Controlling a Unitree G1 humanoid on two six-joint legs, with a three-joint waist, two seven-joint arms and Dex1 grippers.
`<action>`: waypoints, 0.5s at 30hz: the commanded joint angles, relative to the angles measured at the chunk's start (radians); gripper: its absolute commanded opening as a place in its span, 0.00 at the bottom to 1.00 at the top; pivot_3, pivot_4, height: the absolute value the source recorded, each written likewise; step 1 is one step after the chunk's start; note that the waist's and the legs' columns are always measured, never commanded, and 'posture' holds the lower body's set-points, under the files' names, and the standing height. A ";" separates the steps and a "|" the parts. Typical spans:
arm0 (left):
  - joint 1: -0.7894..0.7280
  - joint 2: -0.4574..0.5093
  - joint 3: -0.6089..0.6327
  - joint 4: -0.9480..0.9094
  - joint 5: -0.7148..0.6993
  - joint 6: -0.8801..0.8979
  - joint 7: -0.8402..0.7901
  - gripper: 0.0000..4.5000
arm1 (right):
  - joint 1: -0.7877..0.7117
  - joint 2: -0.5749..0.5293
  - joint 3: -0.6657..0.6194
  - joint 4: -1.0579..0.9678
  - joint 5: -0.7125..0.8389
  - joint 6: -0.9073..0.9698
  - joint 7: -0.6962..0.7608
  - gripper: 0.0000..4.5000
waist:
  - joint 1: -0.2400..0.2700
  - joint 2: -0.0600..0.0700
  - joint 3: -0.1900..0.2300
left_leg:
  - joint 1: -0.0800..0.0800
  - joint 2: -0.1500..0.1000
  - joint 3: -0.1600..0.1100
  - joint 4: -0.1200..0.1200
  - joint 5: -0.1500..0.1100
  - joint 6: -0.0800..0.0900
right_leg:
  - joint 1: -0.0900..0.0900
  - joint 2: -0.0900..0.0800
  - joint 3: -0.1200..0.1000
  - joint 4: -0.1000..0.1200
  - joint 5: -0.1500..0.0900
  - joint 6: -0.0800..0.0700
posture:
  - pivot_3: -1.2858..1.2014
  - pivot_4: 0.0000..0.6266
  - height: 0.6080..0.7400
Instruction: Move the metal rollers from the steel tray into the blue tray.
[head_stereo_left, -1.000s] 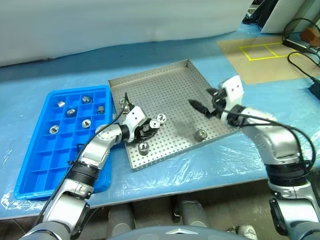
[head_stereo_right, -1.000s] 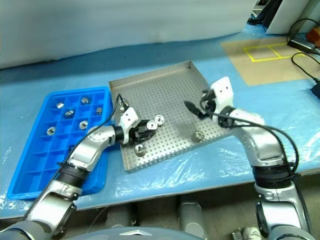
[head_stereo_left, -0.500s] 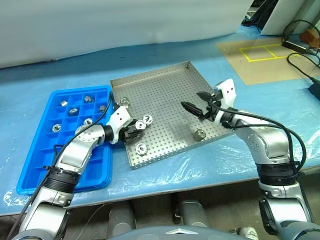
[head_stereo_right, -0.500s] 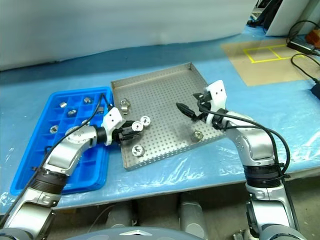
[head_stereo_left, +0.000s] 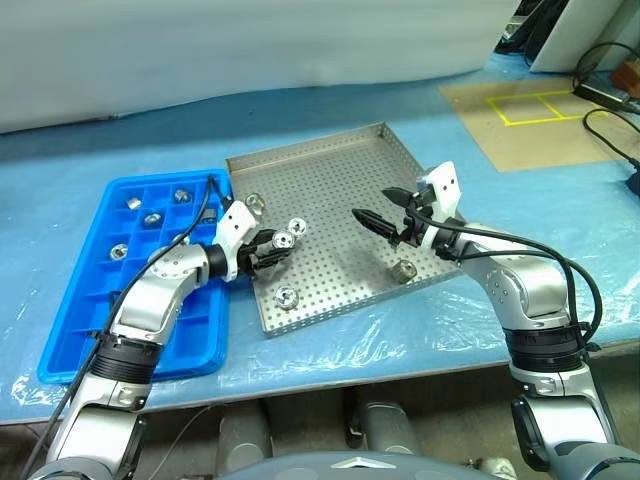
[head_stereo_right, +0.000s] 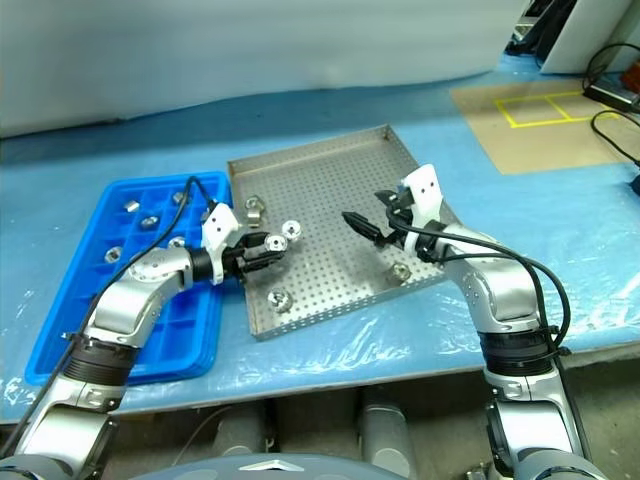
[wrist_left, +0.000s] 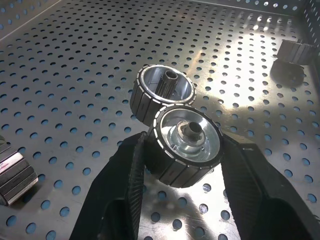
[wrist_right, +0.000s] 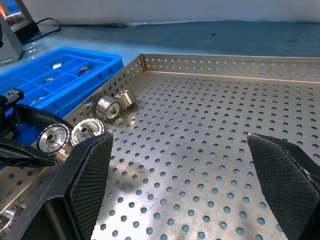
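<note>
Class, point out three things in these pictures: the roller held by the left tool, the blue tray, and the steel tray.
Held roller (wrist_left: 187, 142): left wrist view, on its shiny end face.
Blue tray (head_stereo_left: 66, 340): left eye view, on its left rim.
Steel tray (head_stereo_left: 330, 190): left eye view, on bare perforated floor.

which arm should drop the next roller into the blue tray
Left. The left gripper is shut on a shiny metal roller, beside the blue compartment tray. The right gripper is open over the perforated steel tray.
</note>
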 joint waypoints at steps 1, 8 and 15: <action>-0.049 -0.016 0.017 -0.036 -0.051 0.017 -0.018 0.42 | 0.000 -0.012 -0.037 -0.083 0.122 0.086 0.067 1.00 | 0.001 0.000 0.000 | 0.000 0.000 0.000 0.000 0.000 0.000 | 0.000 0.000 0.000 0.000 0.000 0.000 | 0.46 0.24 1.00; -0.176 -0.054 0.026 -0.062 -0.243 0.163 -0.145 0.42 | -0.034 -0.036 -0.042 -0.099 0.263 0.221 0.156 1.00 | 0.008 0.000 0.000 | 0.000 0.000 0.000 0.001 0.000 0.000 | 0.000 0.000 0.001 0.000 0.000 0.000 | 0.45 0.24 1.00; -0.199 -0.048 -0.019 -0.011 -0.219 0.135 -0.194 0.42 | -0.045 -0.026 -0.047 -0.093 0.255 0.219 0.130 1.00 | 0.004 0.000 0.000 | -0.003 0.000 0.000 0.000 0.001 -0.001 | 0.000 0.000 0.002 0.001 0.000 0.000 | 0.45 0.24 1.00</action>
